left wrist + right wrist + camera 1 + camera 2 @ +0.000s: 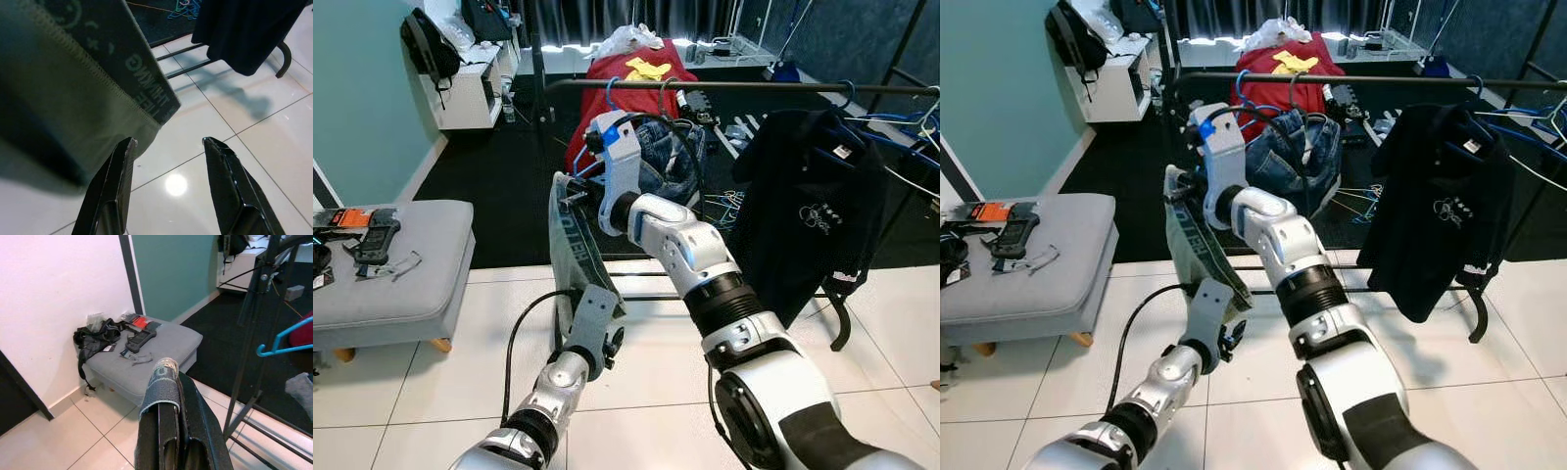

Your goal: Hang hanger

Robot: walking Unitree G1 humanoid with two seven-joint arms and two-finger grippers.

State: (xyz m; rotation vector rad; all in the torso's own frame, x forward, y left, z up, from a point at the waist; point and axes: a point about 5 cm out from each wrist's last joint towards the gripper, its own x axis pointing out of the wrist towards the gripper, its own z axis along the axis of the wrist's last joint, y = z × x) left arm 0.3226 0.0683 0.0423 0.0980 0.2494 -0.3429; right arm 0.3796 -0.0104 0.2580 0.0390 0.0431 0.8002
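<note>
A grey-green garment (573, 245) with printed lettering hangs in front of the black clothes rail (724, 86). My right gripper (168, 369) is raised beside the rail's left end and is shut on a fold of that garment's edge. A blue hanger (286, 340) shows its hook close to the gripper; whether the garment sits on it is unclear. Lower down, my left gripper (168, 142) stands open just under the garment's hem (142, 105), holding nothing. Blue jeans (666, 157) and a black shirt (813, 211) hang on the rail.
A grey ottoman (401, 264) with small items stands at the left by the wall. Behind the rail lie a red bag (636, 78) and loose hangers on the dark carpet (729, 206). The rack's floor bars (646, 284) cross the white tiles.
</note>
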